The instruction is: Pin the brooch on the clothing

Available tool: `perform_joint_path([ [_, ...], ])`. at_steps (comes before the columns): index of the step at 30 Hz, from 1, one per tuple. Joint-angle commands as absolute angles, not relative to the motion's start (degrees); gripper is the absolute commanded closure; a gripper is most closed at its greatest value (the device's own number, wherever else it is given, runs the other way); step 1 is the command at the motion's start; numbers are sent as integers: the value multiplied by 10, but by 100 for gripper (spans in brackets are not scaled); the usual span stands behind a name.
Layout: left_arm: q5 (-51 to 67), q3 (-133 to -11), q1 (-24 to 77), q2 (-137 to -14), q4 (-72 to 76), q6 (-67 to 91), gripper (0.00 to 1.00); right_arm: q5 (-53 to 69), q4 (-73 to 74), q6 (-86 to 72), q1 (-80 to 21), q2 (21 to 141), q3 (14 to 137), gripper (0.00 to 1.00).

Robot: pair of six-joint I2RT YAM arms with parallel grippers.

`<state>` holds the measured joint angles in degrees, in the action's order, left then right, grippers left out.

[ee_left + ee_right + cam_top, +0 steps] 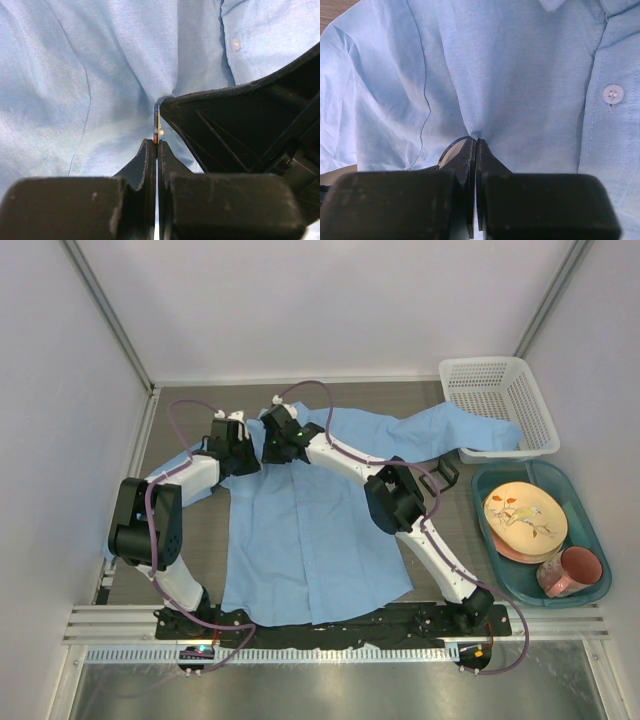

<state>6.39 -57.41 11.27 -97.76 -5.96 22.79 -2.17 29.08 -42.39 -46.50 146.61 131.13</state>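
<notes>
We list left gripper (156, 146) clamped on tiny orange-gold round brooch (156, 131), right gripper (476, 141) pinching light blue thin-fabric button-up shirt (520, 75)

Only part of the brooch (156, 133) shows, pinched edge-on in the left gripper (156, 144); seen from above, it is lost under the arms (350, 465), which also cover the collar of the shirt (310, 540).

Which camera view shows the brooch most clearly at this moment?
The right wrist view. There part of the brooch's round, pale face shows beside the right gripper's fingertips against the shirt. The top view hides it under the arms; the left wrist view shows only its thin edge in the left gripper.
</notes>
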Motion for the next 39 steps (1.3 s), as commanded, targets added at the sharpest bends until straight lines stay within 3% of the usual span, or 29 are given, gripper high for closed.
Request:
perform_joint_path([
  [1, 70, -592, 114, -977, -49, 216, 100, -13, 287, -429, -473, 1410, 1347, 99],
  [39, 29, -632, 135, -1004, -103, 212, 100, 12, 290, -461, -476, 1410, 1351, 99],
])
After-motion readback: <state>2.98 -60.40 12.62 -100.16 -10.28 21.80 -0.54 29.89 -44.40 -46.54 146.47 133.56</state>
